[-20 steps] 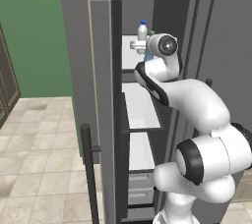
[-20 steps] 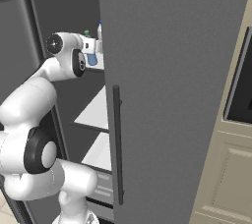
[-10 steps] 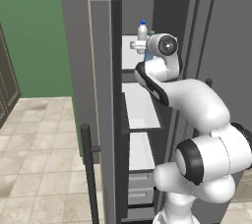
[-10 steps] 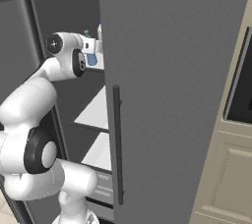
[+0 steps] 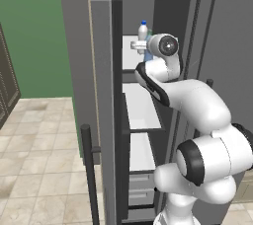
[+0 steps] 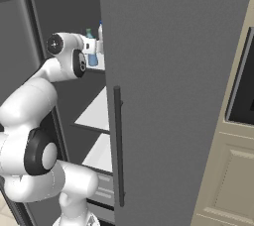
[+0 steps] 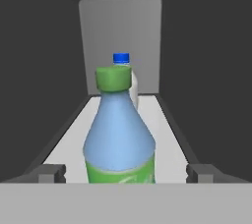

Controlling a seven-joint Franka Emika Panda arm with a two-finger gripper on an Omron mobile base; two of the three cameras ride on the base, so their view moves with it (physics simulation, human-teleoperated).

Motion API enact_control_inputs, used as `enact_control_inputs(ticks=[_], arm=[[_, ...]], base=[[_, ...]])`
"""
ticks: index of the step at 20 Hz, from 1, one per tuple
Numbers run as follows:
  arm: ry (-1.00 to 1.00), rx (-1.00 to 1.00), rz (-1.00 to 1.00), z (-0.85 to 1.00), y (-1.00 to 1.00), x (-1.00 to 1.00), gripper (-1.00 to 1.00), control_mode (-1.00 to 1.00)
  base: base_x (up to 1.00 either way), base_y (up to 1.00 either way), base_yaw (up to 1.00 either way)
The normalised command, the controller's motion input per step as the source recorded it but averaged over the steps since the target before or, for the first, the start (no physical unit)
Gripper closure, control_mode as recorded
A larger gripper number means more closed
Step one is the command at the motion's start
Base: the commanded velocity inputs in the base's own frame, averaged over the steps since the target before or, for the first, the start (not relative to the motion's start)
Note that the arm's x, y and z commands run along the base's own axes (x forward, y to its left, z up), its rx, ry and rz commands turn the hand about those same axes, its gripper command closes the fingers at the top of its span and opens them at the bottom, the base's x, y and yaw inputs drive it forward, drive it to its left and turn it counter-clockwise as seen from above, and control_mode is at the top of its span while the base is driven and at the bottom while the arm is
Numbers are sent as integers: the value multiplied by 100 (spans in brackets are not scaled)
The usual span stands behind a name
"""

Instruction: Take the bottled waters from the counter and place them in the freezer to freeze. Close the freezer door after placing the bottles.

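As seen along the hand: stock on the top freezer shelf.
Gripper (image 7: 126,173): fingers spread wide, one on each side of the green-cap bottle, neither touching it.
Green-cap bottle (image 7: 119,134): upright on the white shelf (image 7: 170,134), between the fingertips.
Blue-cap bottle (image 7: 125,78): upright, just behind the green-cap bottle.
Freezer door (image 5: 104,95): standing open.

**Top freezer shelf carries two bottles**

The white shelf (image 7: 162,120) inside the freezer (image 5: 168,7) bears the green-capped bottle (image 7: 119,134) upright at its front, and the blue-capped bottle (image 7: 129,83) upright just behind the green-capped bottle.
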Motion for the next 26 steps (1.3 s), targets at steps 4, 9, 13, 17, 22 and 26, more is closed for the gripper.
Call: enact_control_inputs(ticks=[4,9,13,17,22,26], arm=[[0,0,0,0,0,-4,-100,-100],[0,0,0,9,0,-22,-100,-100],[0,0,0,16,0,-35,-100,-100],[0,5,0,30,0,-46,-100,-100],[0,9,2,43,0,-64,-100,-100],[0,7,3,39,0,-82,-100,-100]], base=[[0,0,0],[0,0,0],[0,0,0],[0,0,0],[0,0,0],[0,0,0]])
